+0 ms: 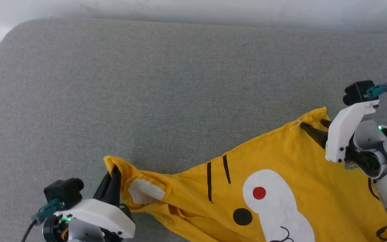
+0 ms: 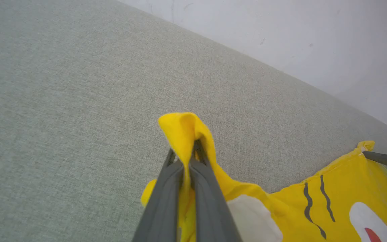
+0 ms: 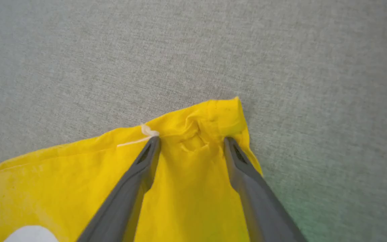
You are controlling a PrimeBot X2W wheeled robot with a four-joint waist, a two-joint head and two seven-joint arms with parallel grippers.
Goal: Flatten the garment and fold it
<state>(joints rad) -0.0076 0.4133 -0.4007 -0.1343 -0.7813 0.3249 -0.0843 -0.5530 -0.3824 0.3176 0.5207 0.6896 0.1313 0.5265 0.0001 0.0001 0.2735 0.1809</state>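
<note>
One garment (image 1: 281, 158) corner sits inside left gripper (image 1: 114, 172).

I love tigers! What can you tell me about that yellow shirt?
The yellow T-shirt looks like soft cotton, printed with a white patch, red dot, black dot and black lines. It lies wrinkled, print up, on the gray cushion. The left tool is shut on one bunched corner; the right tool stands open over another.
</note>
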